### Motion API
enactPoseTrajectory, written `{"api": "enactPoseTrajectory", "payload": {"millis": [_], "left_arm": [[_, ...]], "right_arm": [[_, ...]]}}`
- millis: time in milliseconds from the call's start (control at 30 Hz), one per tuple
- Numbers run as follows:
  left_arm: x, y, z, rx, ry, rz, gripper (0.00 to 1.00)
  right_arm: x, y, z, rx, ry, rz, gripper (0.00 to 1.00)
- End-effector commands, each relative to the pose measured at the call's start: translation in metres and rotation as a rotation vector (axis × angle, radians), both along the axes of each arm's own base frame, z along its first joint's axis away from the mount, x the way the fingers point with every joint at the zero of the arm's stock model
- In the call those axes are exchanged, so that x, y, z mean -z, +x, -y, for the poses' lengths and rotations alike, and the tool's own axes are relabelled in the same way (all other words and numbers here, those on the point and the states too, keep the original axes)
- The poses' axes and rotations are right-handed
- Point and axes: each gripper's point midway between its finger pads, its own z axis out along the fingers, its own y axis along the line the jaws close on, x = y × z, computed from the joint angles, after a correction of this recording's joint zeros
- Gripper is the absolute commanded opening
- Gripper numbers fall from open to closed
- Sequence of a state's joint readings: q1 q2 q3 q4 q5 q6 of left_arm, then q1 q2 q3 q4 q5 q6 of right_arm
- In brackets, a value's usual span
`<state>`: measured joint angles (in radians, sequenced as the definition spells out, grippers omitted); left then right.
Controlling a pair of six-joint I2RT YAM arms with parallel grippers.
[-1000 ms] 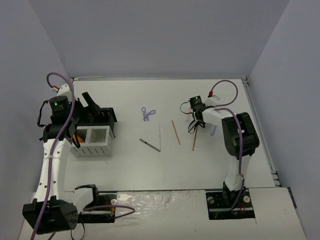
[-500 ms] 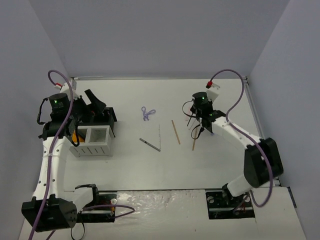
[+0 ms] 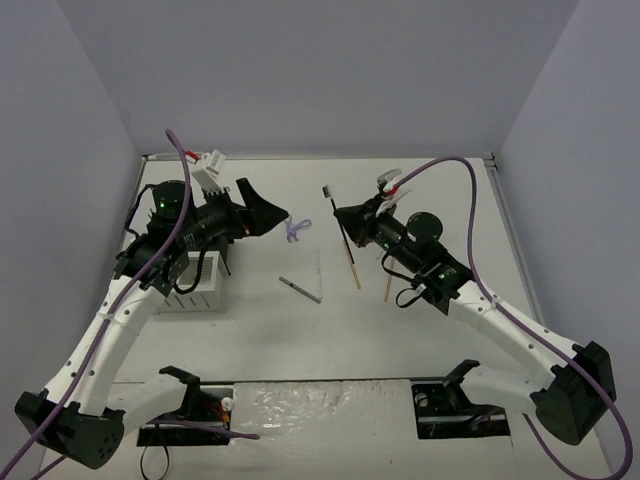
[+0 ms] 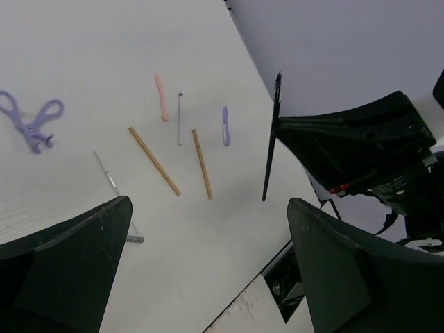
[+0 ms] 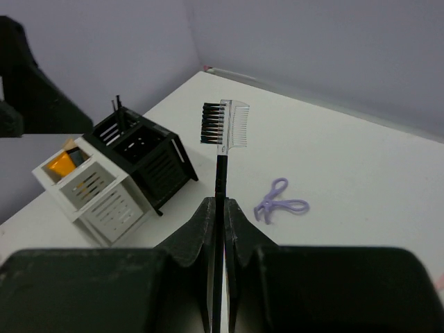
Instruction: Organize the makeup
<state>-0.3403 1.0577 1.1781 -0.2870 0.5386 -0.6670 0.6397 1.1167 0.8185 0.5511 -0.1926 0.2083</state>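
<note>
My right gripper (image 3: 347, 224) is shut on a black brow brush with a comb head (image 3: 330, 205), held above the table's middle; in the right wrist view the brush (image 5: 220, 149) stands up between the shut fingers (image 5: 201, 222). My left gripper (image 3: 275, 218) is open and empty, hovering near the purple scissor-like tool (image 3: 295, 228), with its fingers (image 4: 76, 243) wide apart. On the table lie two tan sticks (image 4: 154, 161) (image 4: 202, 164), a pink stick (image 4: 161, 97), a lilac tool (image 4: 225, 125), a thin silver stick (image 4: 179, 118) and a silver wand (image 3: 300, 290).
The black-and-white slotted organizer (image 5: 118, 166) stands at the left, partly under my left arm (image 3: 150, 290). An orange tube (image 5: 61, 163) sits in its white half and thin black sticks (image 5: 116, 104) in the black half. Grey walls close in three sides.
Both arms swung toward the table's middle. My right gripper moved left and up with the black brush. My left gripper left the organizer and moved right toward the purple tool.
</note>
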Motion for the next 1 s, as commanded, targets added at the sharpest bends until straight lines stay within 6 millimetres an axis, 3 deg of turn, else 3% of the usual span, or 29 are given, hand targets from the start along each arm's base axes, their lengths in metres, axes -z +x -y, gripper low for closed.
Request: {"api": "enactPoseTrajectory", "payload": {"millis": [0, 133, 367, 567, 967], "left_arm": [[-0.054, 0.005, 0.022, -0.015, -0.080, 0.144, 0.93], [-0.052, 0.001, 0.044, 0.006, -0.068, 0.144, 0.93], [-0.044, 0.014, 0.056, -0.046, -0.061, 0.124, 0.85], [-0.029, 0.020, 0.062, -0.058, -0.066, 0.074, 0.63], [-0.030, 0.020, 0.075, -0.044, -0.101, 0.084, 0.33]], "right_arm": [[-0.036, -0.029, -0.034, -0.203, 0.050, 0.167, 0.00], [-0.035, -0.039, -0.048, -0.249, 0.035, 0.175, 0.00], [-0.035, -0.042, -0.053, -0.261, 0.055, 0.173, 0.00], [-0.036, -0.042, -0.055, -0.263, 0.073, 0.171, 0.00], [-0.031, -0.037, -0.057, -0.237, 0.104, 0.149, 0.00]]}}
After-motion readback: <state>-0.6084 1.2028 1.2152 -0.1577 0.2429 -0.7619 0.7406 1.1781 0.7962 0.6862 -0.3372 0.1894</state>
